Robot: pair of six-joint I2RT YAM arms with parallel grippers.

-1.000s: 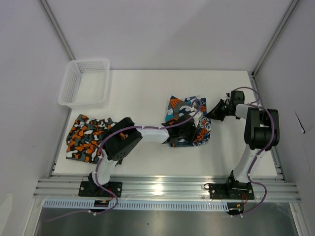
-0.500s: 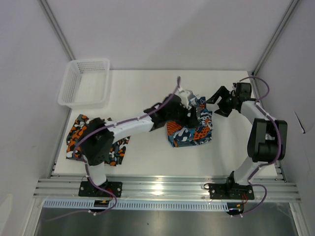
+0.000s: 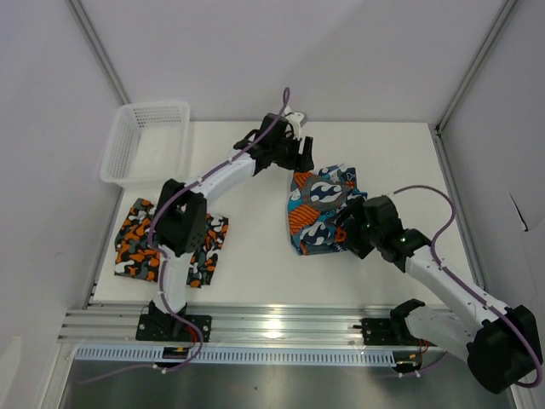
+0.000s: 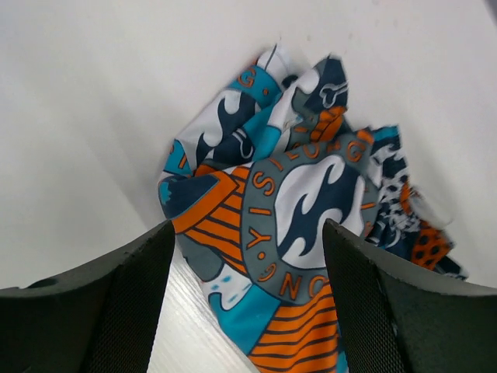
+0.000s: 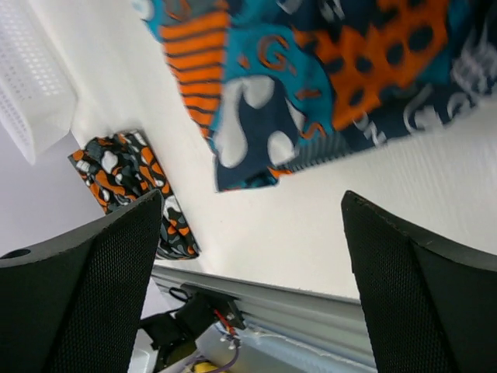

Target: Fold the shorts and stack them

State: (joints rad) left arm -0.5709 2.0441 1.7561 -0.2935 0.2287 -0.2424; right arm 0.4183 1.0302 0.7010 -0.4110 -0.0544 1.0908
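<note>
White table [image 3: 255, 264], plain grey walls. Far left sat a white mesh basket [image 3: 146, 145], rigid plastic. Nearer me, at the near-left corner, the camo shorts [image 3: 136, 243] lay folded flat with the left arm's link passing over them. The left gripper [image 3: 294, 156] hung just beyond the far-left corner of the graphic shorts [image 3: 319, 213], fingers spread, nothing held. That pair sat mid-table as a soft rumpled bundle, long axis far-to-near, well apart from the camo pair. The right gripper [image 3: 356, 226] was at the bundle's near-right edge, also spread and empty; contact unclear. I judged the right arm nearer, and the stack spot was off to the left.
</note>
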